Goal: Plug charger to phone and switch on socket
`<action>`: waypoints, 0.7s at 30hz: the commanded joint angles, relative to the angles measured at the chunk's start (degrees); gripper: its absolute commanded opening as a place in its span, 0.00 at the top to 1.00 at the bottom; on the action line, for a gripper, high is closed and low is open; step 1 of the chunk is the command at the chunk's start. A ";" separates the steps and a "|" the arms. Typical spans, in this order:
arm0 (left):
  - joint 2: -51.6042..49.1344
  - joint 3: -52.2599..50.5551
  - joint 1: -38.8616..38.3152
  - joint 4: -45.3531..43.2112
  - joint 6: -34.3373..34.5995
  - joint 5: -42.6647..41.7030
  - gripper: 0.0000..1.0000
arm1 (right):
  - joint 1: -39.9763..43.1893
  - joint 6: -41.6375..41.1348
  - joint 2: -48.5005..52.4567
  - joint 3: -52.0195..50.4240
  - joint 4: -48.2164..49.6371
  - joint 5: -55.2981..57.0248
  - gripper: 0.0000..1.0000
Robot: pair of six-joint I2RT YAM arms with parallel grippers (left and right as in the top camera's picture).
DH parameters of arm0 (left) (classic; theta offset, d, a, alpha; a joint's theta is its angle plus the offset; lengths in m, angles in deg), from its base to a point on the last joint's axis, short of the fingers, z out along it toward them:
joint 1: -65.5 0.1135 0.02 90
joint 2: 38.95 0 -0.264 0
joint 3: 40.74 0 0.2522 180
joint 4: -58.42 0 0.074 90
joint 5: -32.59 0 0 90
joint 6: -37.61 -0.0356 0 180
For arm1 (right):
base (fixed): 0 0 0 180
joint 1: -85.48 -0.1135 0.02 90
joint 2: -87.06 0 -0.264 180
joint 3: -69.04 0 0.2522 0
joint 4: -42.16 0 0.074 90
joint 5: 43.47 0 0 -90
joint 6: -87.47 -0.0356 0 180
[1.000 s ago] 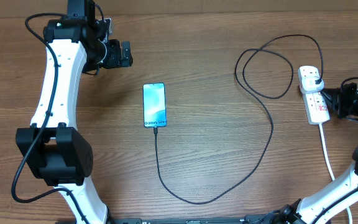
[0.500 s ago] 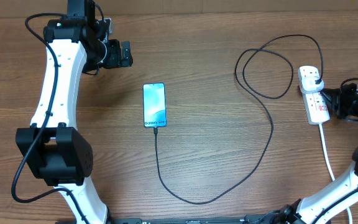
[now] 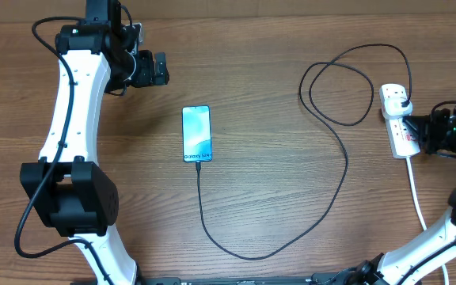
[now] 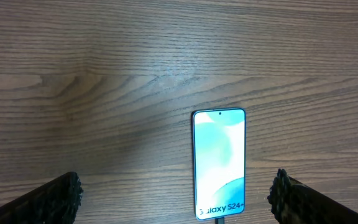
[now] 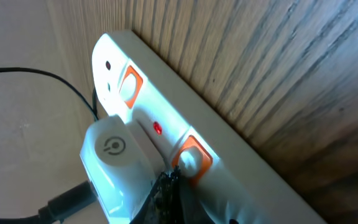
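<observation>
Right fingers (image 5: 165, 190) nudged closer (shut), touching socket (image 5: 253, 186)

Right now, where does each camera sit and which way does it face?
Overhead: above the table, facing down on phone, charger, socket; left arm and right arm show.
Left wrist: raised, facing down at the phone; open left gripper shows.
Right wrist: close on the socket; shut right gripper shows.
Shared: phone in overhead and left wrist.

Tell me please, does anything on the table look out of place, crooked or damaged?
Nothing stands out. The phone lies flat and straight, screen lit, with the charger plugged into its lower end. The charger only makes a loose loop beside the socket, which looks undamaged.
</observation>
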 commanded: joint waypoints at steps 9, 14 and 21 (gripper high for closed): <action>-0.61 -0.09 0.13 -0.20 -0.26 0.28 0.00 | 1.79 1.05 0.33 0.02 -3.08 3.87 0.96; -0.61 -0.09 0.13 -0.20 -0.26 0.28 0.00 | 7.89 1.27 -7.93 3.37 -9.20 2.29 0.96; -0.61 -0.09 0.13 -0.20 -0.26 0.28 0.00 | 10.14 7.93 -25.03 4.57 -16.65 0.83 0.94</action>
